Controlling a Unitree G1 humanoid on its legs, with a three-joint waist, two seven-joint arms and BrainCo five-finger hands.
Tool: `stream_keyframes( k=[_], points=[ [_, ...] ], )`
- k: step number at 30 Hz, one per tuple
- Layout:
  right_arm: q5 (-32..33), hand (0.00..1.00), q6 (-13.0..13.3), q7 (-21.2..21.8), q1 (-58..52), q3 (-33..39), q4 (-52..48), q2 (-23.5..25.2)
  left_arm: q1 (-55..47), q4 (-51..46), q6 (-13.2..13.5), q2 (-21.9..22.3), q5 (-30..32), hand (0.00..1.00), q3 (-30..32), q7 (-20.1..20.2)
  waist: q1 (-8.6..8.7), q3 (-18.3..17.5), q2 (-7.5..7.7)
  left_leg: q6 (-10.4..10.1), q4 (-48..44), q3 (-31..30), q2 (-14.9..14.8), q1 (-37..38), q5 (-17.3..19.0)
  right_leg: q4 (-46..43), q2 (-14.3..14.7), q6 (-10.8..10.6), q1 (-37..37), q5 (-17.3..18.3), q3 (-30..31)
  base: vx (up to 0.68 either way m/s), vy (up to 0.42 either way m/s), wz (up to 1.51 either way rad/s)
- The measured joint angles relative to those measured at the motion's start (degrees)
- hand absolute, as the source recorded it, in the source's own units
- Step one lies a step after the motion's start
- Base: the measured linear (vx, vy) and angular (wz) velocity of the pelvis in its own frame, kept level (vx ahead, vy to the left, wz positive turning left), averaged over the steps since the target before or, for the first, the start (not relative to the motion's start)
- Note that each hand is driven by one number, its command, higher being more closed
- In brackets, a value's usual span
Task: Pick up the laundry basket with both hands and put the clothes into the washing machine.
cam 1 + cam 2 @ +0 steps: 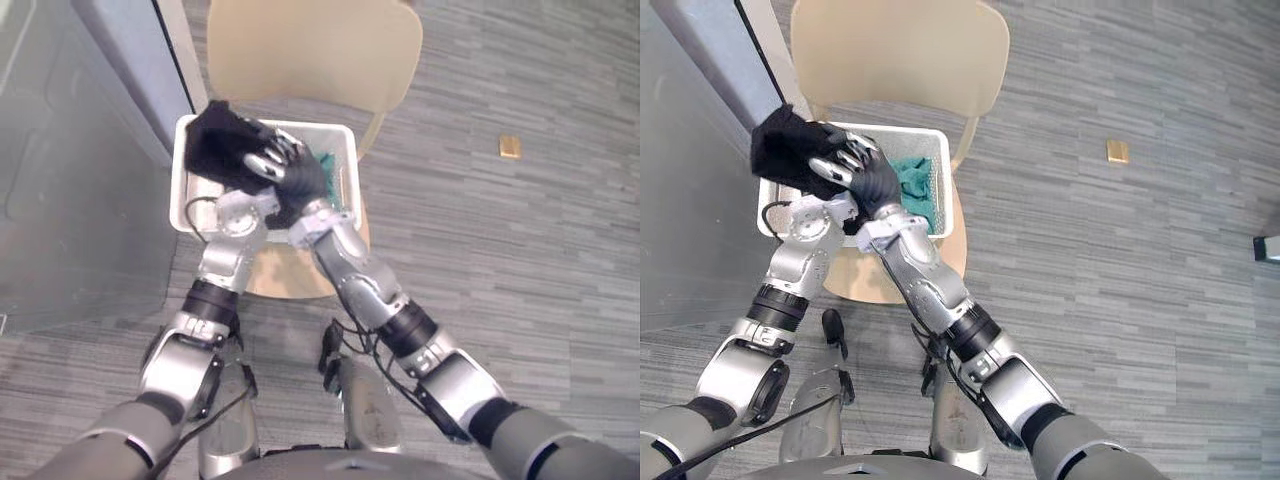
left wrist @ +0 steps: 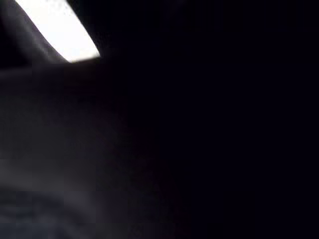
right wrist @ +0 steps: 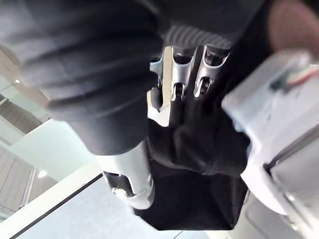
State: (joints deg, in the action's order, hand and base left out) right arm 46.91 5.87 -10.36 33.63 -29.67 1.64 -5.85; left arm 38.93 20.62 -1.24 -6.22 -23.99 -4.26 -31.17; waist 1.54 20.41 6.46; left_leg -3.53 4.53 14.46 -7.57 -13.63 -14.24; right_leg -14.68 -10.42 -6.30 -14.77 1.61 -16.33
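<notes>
A white laundry basket (image 1: 346,142) stands on the seat of a beige chair (image 1: 310,50). A teal cloth (image 1: 915,186) lies in the basket's right half. A bunched black garment (image 1: 218,138) is held up over the basket's left rim. My right hand (image 1: 287,172) lies on top of it with its fingers (image 3: 174,69) curled into the cloth. My left arm (image 1: 240,215) comes up from below to the same garment, and its hand is buried under the black cloth.
A grey glass panel with a pale frame (image 1: 130,60) stands close on the left of the chair. Grey carpet stretches out to the right, with a small tan block (image 1: 510,146) lying on it.
</notes>
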Motion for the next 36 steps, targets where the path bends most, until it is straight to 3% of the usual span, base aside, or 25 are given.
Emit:
stream_keyframes(
  k=[5, 7, 15, 18, 23, 25, 29, 36],
  points=[
    [-2.4, 0.0, -2.1, 4.8, -16.9, 8.3, -8.2, -3.4, -7.4, -4.3, 0.9, -0.7, -3.0, 1.0, 7.3, 0.6, 0.15, -4.0, 0.13, 0.0, 0.2, -0.1, 0.4, 2.6, 1.0, 1.4, -0.2, -0.2, 3.2, 0.2, -0.2, 0.06, -0.02, 0.03],
    [-3.6, 0.0, -3.9, 6.4, -25.0, 13.6, -9.2, -4.8, -11.2, -6.8, 1.7, -0.7, -3.1, 1.0, 10.2, 0.8, 0.41, -7.4, 0.07, -0.3, 0.4, 0.2, 0.5, 3.0, 1.9, 2.5, -0.2, -0.3, 3.9, 0.3, -0.2, 0.04, -0.014, -0.04],
    [-9.3, 0.0, -7.7, 7.8, -35.9, 28.9, -9.6, -5.2, -16.9, -14.8, 2.1, -1.2, -4.1, 1.0, 16.4, 2.5, 1.06, -11.9, -0.29, -0.2, 0.4, 1.2, 0.9, 5.8, 2.7, 4.8, -0.3, -0.4, 6.8, -0.4, 1.0, 0.03, -0.009, -0.06],
    [-11.4, 0.0, -8.2, 7.7, -38.3, 32.9, -9.6, -3.5, -19.3, -17.8, 2.5, -1.8, -5.4, 1.0, 17.7, 3.6, 1.56, -13.9, -1.24, -0.2, 0.4, 1.1, 1.2, 6.9, 3.2, 5.4, -0.5, -0.4, 8.3, -0.4, 1.0, 0.04, -0.006, 0.03],
    [-15.6, 0.0, -9.9, 7.3, -42.0, 36.5, -9.3, -2.5, -23.7, -23.4, 3.8, -1.8, -8.6, 1.0, 19.7, 6.3, 1.7, -17.3, -5.07, -0.1, 0.4, -0.1, 2.1, 7.1, 3.5, 5.6, -1.4, -0.9, 9.0, 0.0, 0.0, 0.05, 0.0, 0.1],
    [-15.8, 0.0, -10.1, 7.2, -42.9, 38.3, -7.9, -0.8, -26.6, -25.9, 4.1, -1.8, -9.6, 1.0, 21.7, 7.1, 1.61, -18.0, -5.93, -0.2, 0.4, -0.1, 2.2, 7.6, 3.5, 5.6, -1.4, -1.1, 9.4, 0.1, 0.1, 0.04, -0.01, 0.0],
    [-16.8, 0.0, -10.7, 6.4, -46.7, 41.5, -6.3, 2.0, -34.0, -29.4, 4.8, -1.2, -10.9, 1.0, 25.5, 8.5, 1.31, -19.1, -6.81, -0.4, 0.4, -0.3, 2.2, 8.6, 4.0, 5.8, -1.4, -1.2, 10.6, 0.6, -0.1, 0.05, -0.025, 0.03],
    [-18.7, 0.0, -11.4, 5.9, -53.9, 48.3, -2.5, 8.7, -53.7, -33.9, 5.0, 7.5, -11.8, 1.0, 32.3, 12.0, 0.01, -20.8, -7.67, -0.2, 0.4, -0.2, 2.2, 8.8, 4.5, 6.1, -1.6, -1.4, 11.1, 0.8, -0.1, 0.04, -0.008, 0.01]
  ],
)
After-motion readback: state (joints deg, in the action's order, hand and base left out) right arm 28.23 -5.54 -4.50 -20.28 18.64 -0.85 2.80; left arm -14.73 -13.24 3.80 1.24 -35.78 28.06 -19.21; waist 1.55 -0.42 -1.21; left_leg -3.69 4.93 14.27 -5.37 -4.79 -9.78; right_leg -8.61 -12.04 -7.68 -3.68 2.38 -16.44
